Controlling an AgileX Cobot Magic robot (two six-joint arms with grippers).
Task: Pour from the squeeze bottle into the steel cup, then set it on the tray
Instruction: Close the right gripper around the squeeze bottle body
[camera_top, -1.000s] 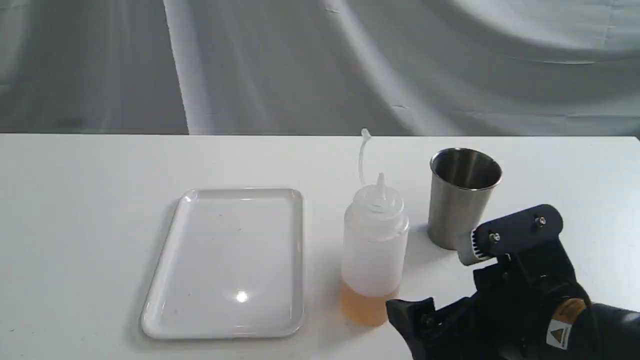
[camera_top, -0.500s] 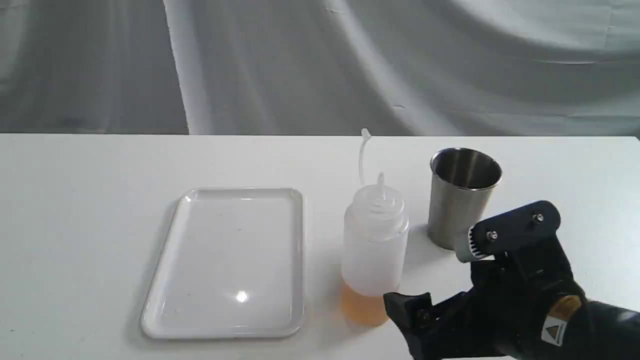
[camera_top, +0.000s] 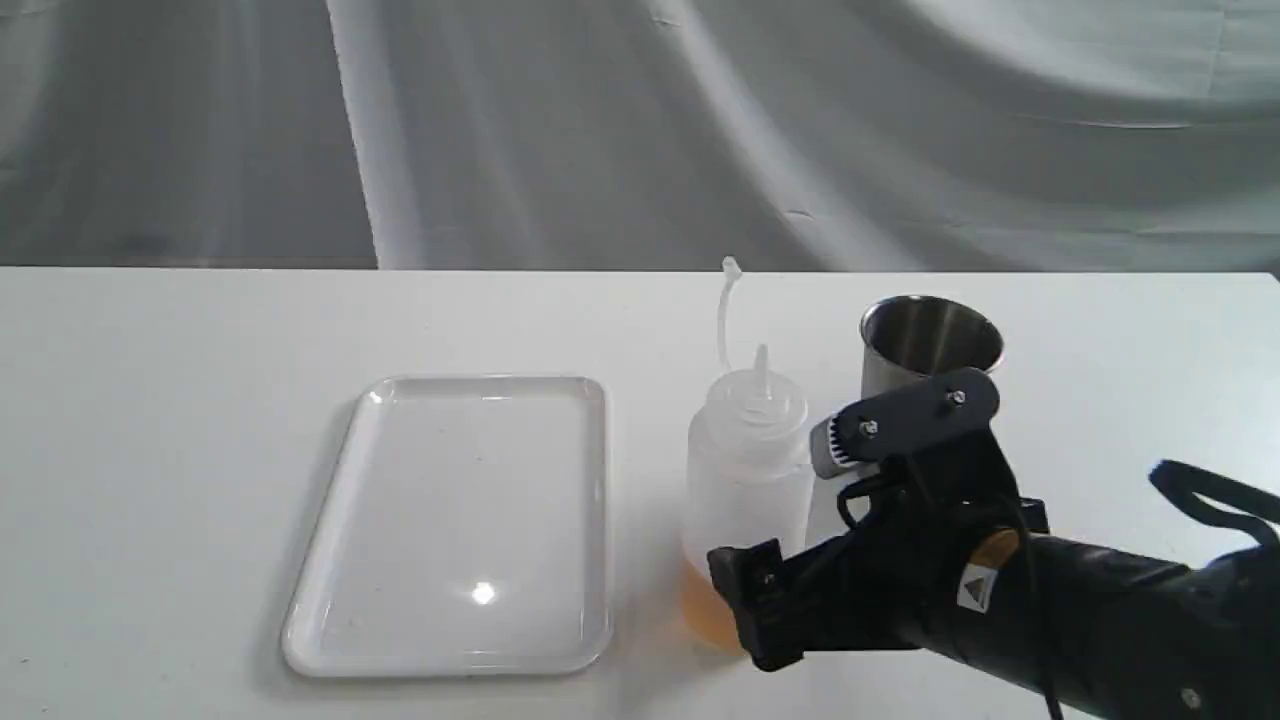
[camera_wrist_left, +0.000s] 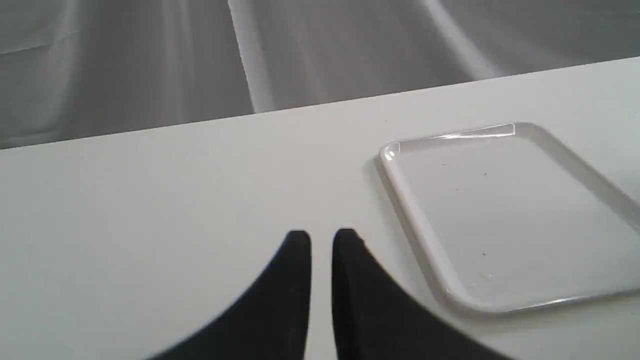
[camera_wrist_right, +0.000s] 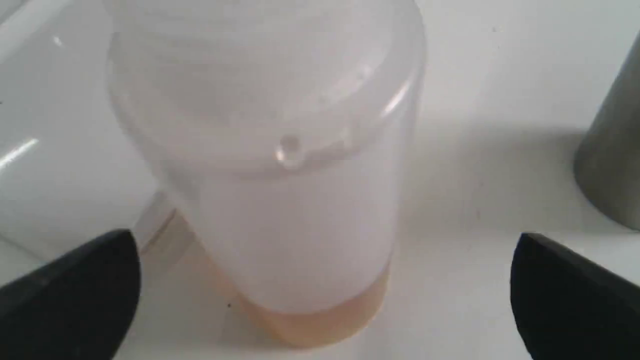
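**Two pincers and three task objects on a white worktop (camera_top: 150, 450).** You see one squeeze bottle (camera_top: 748, 470), one steel cup (camera_top: 930, 335) and one tray (camera_top: 450, 520).

- **Squeeze bottle:** It stands upright on the worktop between the tray and the steel cup, near both. A shallow layer of amber liquid sits at its bottom. Its thin cap strap rises above the nozzle.
- **Steel cup:** It stands upright behind and to the right of the bottle. In the exterior view the right pincer's body and the camera on top of it hide its lower part.
- **Tray:** It lies flat on the left.
- **Right pincer (camera_top: 785, 520):** It is spread wide, with one finger on each side of the bottle's lower body. In the right wrist view both fingers (camera_wrist_right: 75, 290) stand clear of the plastic.
- **Left pincer (camera_wrist_left: 321, 240):** You see it only in the left wrist view, hanging over the worktop near a corner of the tray. Its fingers are drawn narrow, with a thin slit between them, and grip nothing
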